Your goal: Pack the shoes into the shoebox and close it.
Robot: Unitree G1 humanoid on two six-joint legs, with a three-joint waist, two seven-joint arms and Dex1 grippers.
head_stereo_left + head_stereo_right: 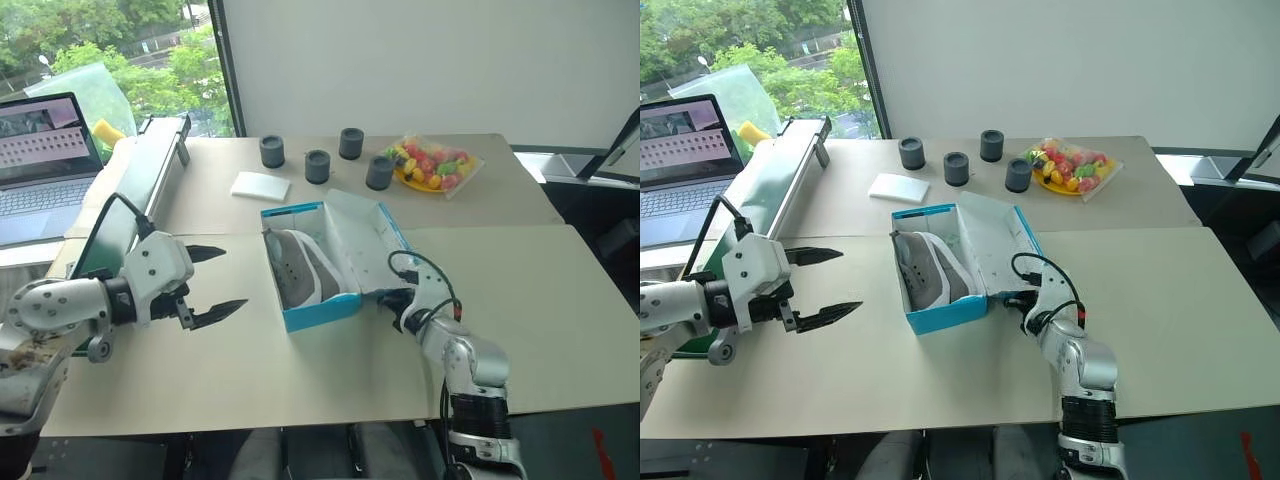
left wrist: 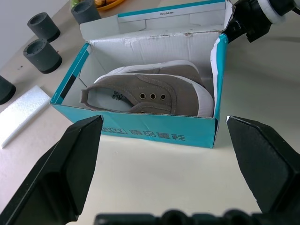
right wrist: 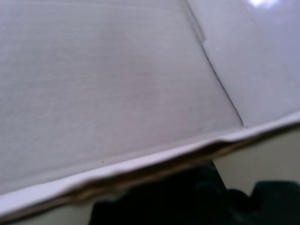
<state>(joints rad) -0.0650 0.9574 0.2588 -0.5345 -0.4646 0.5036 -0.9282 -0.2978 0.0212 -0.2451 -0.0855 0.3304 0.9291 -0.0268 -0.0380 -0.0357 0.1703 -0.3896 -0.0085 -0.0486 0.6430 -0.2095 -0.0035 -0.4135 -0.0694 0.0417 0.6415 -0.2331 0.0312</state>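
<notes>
left arm (image 1: 60,305) bent across from the table's left side, left gripper (image 1: 213,283) level above the table (image 1: 520,270), aimed at the shoebox (image 1: 322,309), fingers spread wide, holding nothing. right arm (image 1: 465,365) reaching forward, right gripper (image 1: 395,297) at the near end of the lid (image 1: 362,238), fingers pinched together on that lid's edge. shoebox mid-table, lid tilted open. from the left wrist: grey shoes (image 2: 154,91) lying inside. from the right wrist: white inside of the lid close up.
</notes>
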